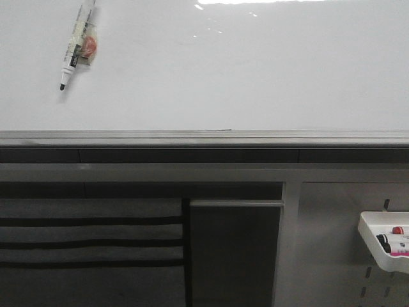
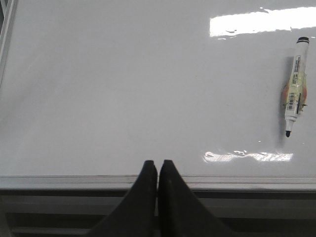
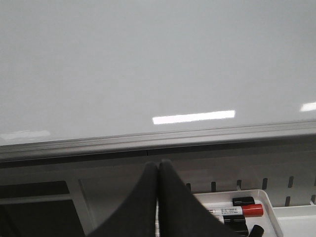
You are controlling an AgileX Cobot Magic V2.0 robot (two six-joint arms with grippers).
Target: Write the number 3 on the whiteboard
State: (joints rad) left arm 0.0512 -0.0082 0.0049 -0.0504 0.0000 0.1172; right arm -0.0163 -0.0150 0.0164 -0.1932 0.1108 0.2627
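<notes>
The whiteboard (image 1: 223, 70) is glossy, white and blank; no number 3 shows on it. A white marker (image 1: 77, 45) with a bare black tip lies on the board at its upper left, tip pointing down. In the left wrist view the same marker (image 2: 294, 89) lies far off to the side of my left gripper (image 2: 158, 165), which is shut with nothing in it, its tips over the board's grey ledge (image 2: 74, 181). My right gripper (image 3: 158, 165) is shut and empty too, below the ledge (image 3: 98, 143) and above a tray. Neither gripper shows in the front view.
A white tray (image 1: 374, 246) hangs on the grey perforated panel (image 1: 332, 256) at the lower right, holding several markers, one with a red cap (image 3: 252, 210). Dark shelves and slots (image 1: 89, 243) lie under the ledge on the left.
</notes>
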